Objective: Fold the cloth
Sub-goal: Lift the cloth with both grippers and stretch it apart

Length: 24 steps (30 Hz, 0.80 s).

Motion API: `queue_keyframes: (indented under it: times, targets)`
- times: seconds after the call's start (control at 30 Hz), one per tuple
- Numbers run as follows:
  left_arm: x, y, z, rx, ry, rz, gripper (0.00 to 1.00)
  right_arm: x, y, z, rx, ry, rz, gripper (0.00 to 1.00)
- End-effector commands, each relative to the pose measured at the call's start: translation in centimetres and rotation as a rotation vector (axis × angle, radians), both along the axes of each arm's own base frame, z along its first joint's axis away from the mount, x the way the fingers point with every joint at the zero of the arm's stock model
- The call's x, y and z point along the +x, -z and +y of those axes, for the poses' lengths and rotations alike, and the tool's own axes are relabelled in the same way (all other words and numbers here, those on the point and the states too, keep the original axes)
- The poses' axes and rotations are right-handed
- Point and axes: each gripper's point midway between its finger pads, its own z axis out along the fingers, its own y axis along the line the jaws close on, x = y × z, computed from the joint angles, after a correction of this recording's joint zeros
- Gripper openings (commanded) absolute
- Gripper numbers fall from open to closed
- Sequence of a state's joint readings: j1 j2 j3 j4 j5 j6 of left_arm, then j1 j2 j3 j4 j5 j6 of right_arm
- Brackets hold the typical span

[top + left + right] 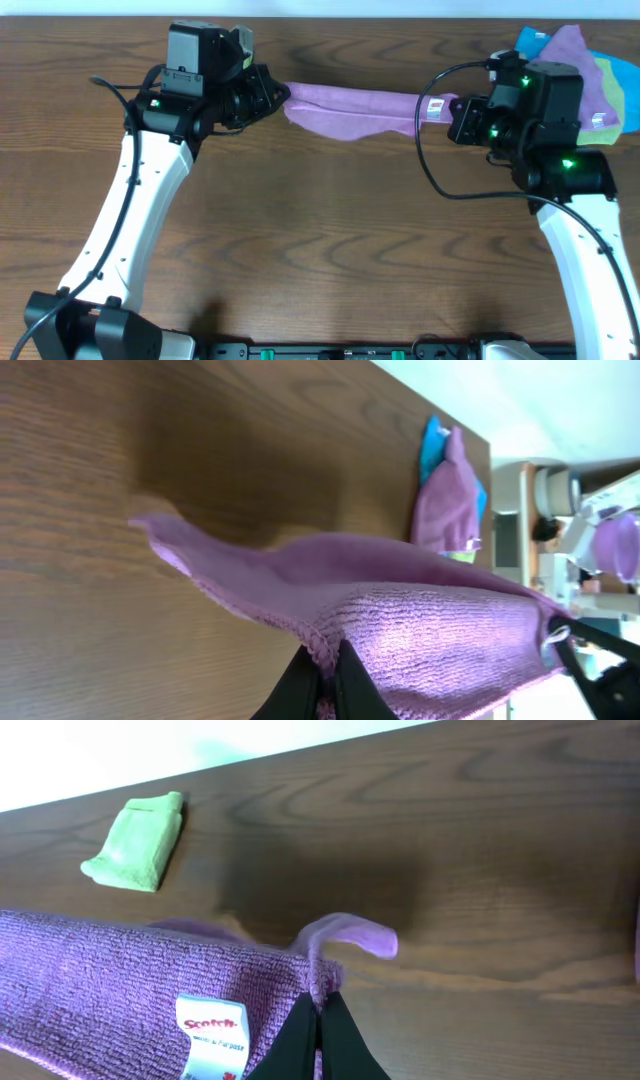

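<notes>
The cloth [350, 108], a pinkish-purple microfiber towel, hangs stretched in a band between my two grippers above the back of the table. On its left end my left gripper [283, 97] is shut; the left wrist view shows the black fingers pinching the cloth's hem [440, 640] at the left gripper [332, 660]. My right gripper [452, 108] is shut on the right end, beside the white tag [435, 108]. The right wrist view shows the right gripper [320, 1005] clamped on the edge of the cloth [120, 970], with the tag [212, 1038] just left of it.
A pile of other towels [590, 70], blue, lavender and lime green, lies at the table's back right corner, also seen as the pile [450, 495]. A folded lime-green towel [135, 845] rests near the table's far edge. Dark wooden tabletop [330, 240] lies below the cloth.
</notes>
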State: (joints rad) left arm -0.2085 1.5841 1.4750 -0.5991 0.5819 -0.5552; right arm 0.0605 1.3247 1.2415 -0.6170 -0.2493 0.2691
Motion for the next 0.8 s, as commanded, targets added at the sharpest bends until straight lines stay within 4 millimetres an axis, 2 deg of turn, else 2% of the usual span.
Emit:
queue_keyframes:
  times: [0.0,0.23,0.33,0.5,0.67,0.77]
  targets:
    - [1.1,0.6,1.8,0.106,-0.054,-0.038,0.06,0.9,-0.1,-1.0,-0.052,0.049,-0.018,0.02]
    - [0.6,3.1,3.4,0.244,-0.045,-0.002,0.06,1.8,3.3,-1.0,-0.070,0.041,0.072,0.01]
    - [1.8,2.9,3.4,0.236,-0.055,-0.041,0.06,3.5,3.0,-0.9,-0.066,0.045,0.019,0.01]
    - [3.8,2.2,2.9,0.216,-0.067,-0.113,0.06,5.2,0.8,-0.8,-0.062,0.044,-0.099,0.01]
    - [3.5,2.6,3.0,0.221,-0.065,-0.097,0.06,4.7,1.4,-0.8,-0.079,0.030,-0.069,0.01]
    - [2.2,3.8,3.2,0.241,-0.052,-0.024,0.06,3.5,2.9,-0.8,-0.082,0.024,0.011,0.01]
